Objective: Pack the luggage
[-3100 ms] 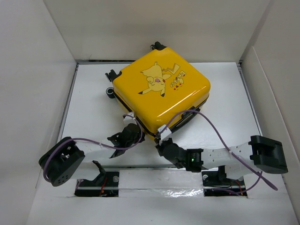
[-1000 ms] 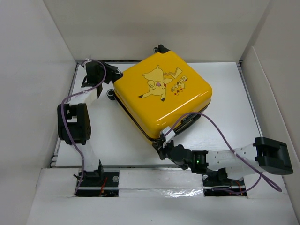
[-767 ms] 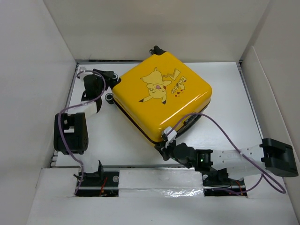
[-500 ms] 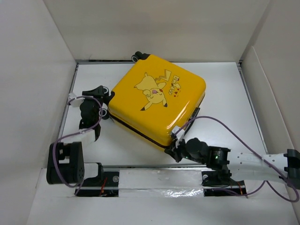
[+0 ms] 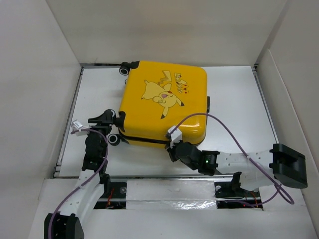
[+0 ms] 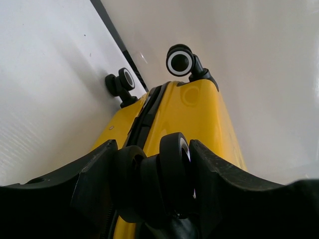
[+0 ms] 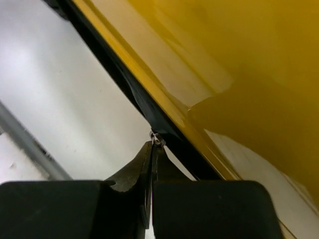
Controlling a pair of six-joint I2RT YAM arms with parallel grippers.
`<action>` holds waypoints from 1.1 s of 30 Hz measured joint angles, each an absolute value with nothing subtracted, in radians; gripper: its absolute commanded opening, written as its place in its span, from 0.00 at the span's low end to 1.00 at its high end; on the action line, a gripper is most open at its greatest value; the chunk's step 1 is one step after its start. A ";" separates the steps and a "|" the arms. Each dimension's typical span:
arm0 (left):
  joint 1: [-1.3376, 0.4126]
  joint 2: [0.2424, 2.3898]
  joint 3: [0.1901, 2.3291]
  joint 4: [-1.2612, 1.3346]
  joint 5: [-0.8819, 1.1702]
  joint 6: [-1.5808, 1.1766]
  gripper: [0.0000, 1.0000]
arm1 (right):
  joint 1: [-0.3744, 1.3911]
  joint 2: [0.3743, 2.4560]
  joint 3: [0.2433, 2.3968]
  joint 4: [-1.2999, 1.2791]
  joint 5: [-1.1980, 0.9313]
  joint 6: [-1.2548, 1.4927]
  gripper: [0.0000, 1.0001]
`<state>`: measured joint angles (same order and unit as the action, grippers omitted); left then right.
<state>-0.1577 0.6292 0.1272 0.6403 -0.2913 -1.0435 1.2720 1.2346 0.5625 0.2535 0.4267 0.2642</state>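
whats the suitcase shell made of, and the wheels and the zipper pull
The luggage looks like hard moulded plastic, glossy yellow: it mirrors light. The caster wheel seems black plastic or rubber with a white ring, dull sheen. The zipper pull is likely metal: small silvery glint.

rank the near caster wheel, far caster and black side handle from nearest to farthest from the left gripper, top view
1. near caster wheel, between the left gripper fingers, at the luggage near-left corner
2. far caster, far-left corner
3. black side handle, right edge
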 measured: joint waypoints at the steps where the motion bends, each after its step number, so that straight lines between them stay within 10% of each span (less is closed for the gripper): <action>1: -0.158 0.611 0.119 0.633 -0.286 -1.044 0.00 | 1.279 1.269 0.588 0.250 0.454 0.258 0.00; 18: -0.157 0.596 0.112 0.646 -0.244 -0.998 0.00 | 1.308 1.509 0.799 0.263 0.422 0.156 0.00; 33: -0.856 1.102 0.398 0.802 -0.470 -0.958 0.00 | 0.720 0.824 0.440 -0.039 0.129 0.127 0.00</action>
